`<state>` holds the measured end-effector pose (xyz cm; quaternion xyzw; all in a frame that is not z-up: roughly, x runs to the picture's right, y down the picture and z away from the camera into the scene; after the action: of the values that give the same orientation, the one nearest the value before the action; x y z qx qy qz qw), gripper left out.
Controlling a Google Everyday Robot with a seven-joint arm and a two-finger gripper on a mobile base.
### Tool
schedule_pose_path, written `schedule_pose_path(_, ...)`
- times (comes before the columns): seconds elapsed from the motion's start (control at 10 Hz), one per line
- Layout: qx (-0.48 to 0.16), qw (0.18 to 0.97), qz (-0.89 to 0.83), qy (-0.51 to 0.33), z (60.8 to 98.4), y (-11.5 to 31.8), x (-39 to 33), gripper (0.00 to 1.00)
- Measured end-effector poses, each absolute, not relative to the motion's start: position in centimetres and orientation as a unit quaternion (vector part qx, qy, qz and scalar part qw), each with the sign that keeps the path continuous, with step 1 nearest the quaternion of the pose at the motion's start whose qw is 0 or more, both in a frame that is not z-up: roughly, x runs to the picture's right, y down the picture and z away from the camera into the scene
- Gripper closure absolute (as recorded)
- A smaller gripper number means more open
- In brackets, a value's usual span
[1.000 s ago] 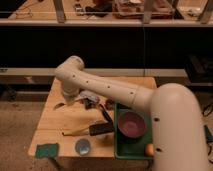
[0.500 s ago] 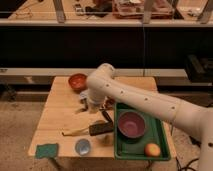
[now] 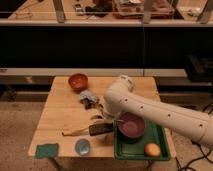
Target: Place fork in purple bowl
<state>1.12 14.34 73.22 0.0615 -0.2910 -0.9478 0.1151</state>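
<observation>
Gripper [image 3: 103, 114] is hanging low over the middle of the wooden table [image 3: 57, 117], tucked under the big white arm [image 3: 150, 112], which is sweeping in from the right and bending down at a rounded joint. It is clenched on something, though the wrist is covering it. In its jaws, a slim pale tan sliver is hanging above the wood, and I am reading that as the fork [image 3: 95, 118], thin, light and flat, so it is looking like a fiddly hold. Right below it, a longer pale-handled tool with a dark blocky head [image 3: 89, 131] is stretching across the boards, close enough to be getting in the way. To the right, the purple bowl [image 3: 131, 125] is sitting in a green tray [image 3: 131, 153], deep, round and smooth-rimmed, a wide target near the gripper, which is probably why the arm is working from this side. An orange fruit [image 3: 152, 149] is sharing the tray's front corner. Further out, a small orange-red bowl [image 3: 77, 81] is resting at the back edge, a crumpled grey bundle [image 3: 88, 97] is lying in front of it, and a grey-blue disc [image 3: 82, 146] and a green sponge [image 3: 46, 150] are lining the front. My judgement: the fork is not yet in the bowl.
</observation>
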Motion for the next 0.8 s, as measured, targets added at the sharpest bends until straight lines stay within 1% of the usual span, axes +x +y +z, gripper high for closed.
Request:
schedule_pose_path(0.2,0.057,0.123,-0.945,-0.298,73.9,14.2,0.9,1.0)
schedule_pose_path(0.3,0.051,0.138,-0.941,-0.304,75.0,14.0,1.3,1.0)
schedule_pose_path(0.5,0.03,0.185,-0.928,-0.321,78.3,13.7,4.5,1.0)
schedule_pose_path(0.8,0.023,0.252,-0.909,-0.331,80.8,14.0,10.3,1.0)
